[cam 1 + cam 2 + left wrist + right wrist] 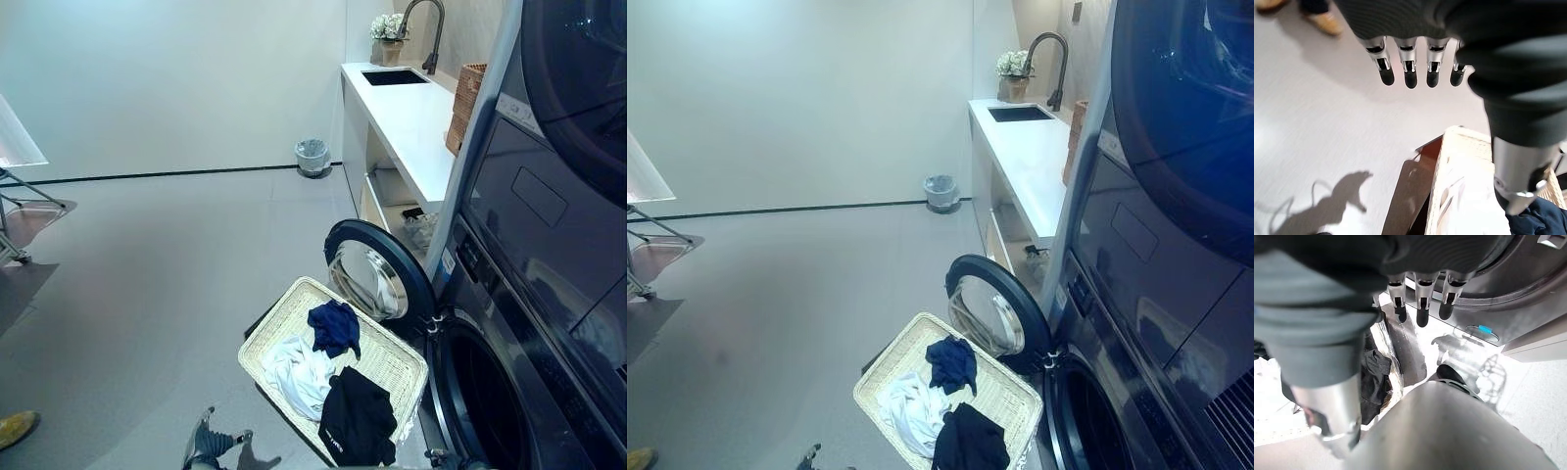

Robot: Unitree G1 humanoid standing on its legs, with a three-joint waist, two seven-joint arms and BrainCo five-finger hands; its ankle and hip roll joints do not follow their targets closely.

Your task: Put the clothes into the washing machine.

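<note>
A wicker laundry basket holding navy, white and black clothes sat beside the washing machine's open door.

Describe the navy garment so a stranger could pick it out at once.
Find the dark washing machine with its round door swung open. On a dark stand before it sits a pale wicker basket holding three garments. The navy garment is the crumpled blue one nearest the door, beside the white garment and the black garment.

Both hands empty: left hand & right hand, fingers straight, relaxed.
</note>
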